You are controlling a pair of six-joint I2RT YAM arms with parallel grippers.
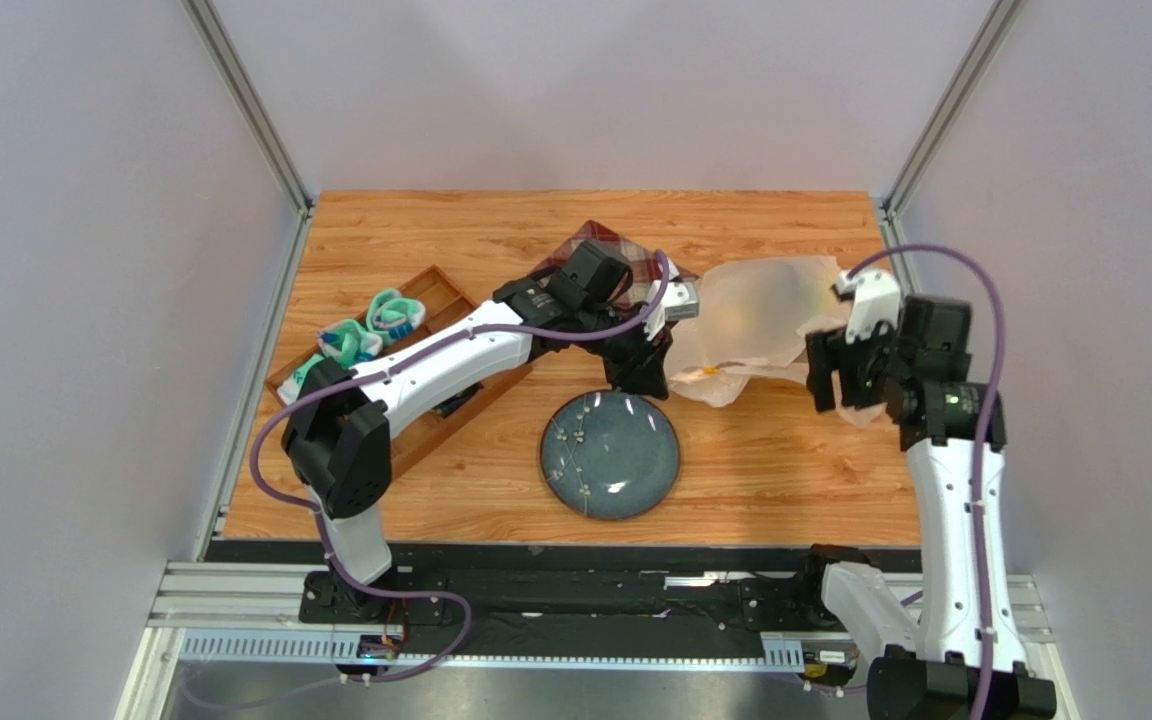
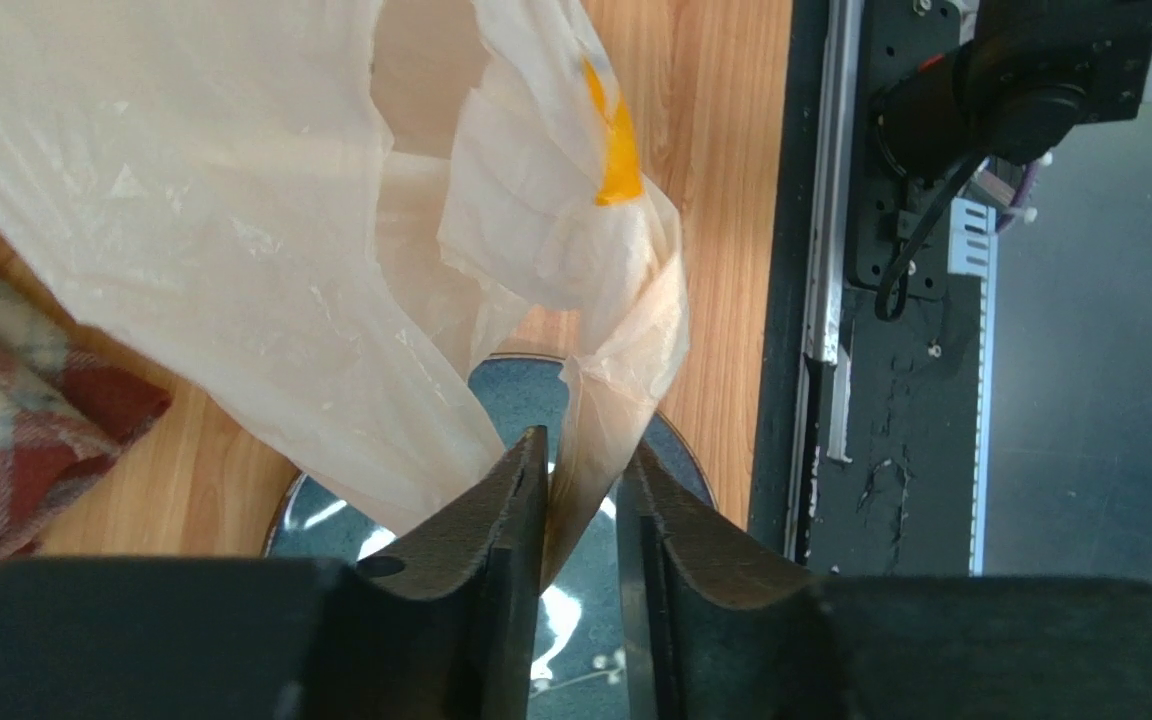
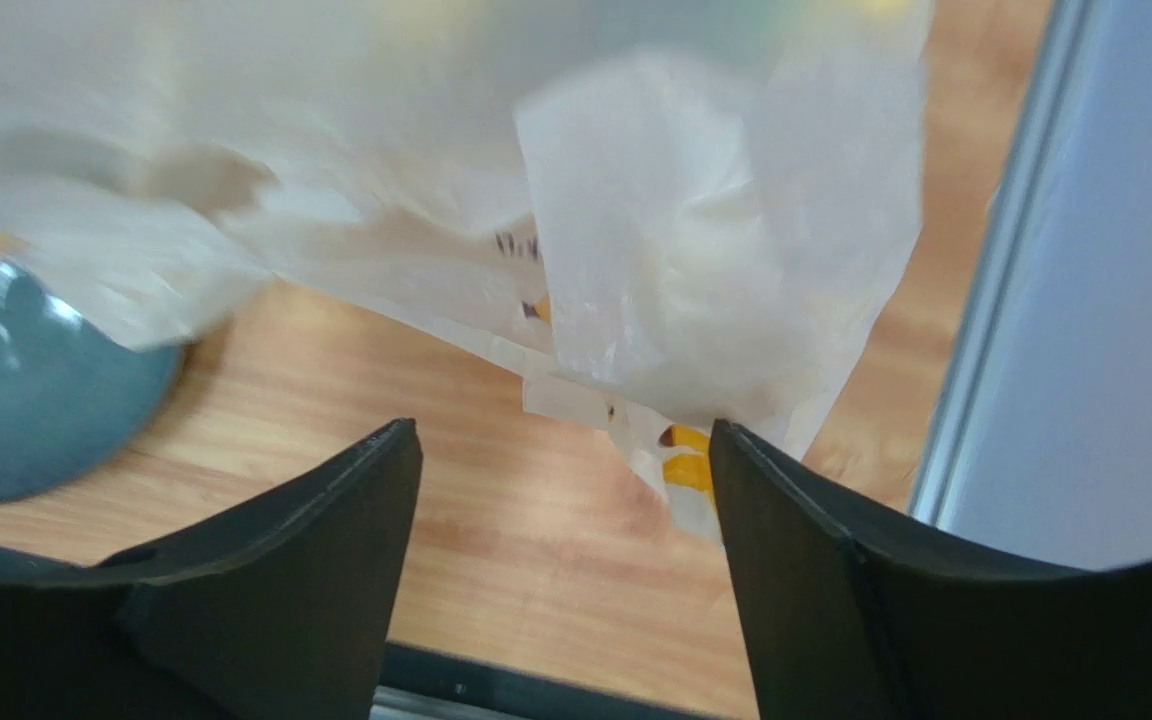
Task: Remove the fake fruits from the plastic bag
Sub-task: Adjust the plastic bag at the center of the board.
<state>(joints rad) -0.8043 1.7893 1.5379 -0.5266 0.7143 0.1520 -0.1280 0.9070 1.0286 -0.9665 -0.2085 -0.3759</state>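
The translucent beige plastic bag (image 1: 760,318) lies at the back right of the table, beside the blue-grey plate (image 1: 611,455). My left gripper (image 1: 657,365) is slightly open around a twisted strip of the plastic bag (image 2: 387,225), which runs between its fingers (image 2: 515,495) above the plate (image 2: 522,393). My right gripper (image 1: 842,375) is open at the bag's right corner, holding nothing; the plastic bag (image 3: 687,255) hangs in front of its fingers (image 3: 364,495) with a yellow print showing. The fake fruits are hidden inside the bag.
A red plaid cloth (image 1: 597,248) lies behind the left gripper and shows at the left in the left wrist view (image 2: 11,390). A wooden tray (image 1: 402,338) with teal and black coiled items stands at the left. The metal frame post (image 3: 988,300) is close on the right.
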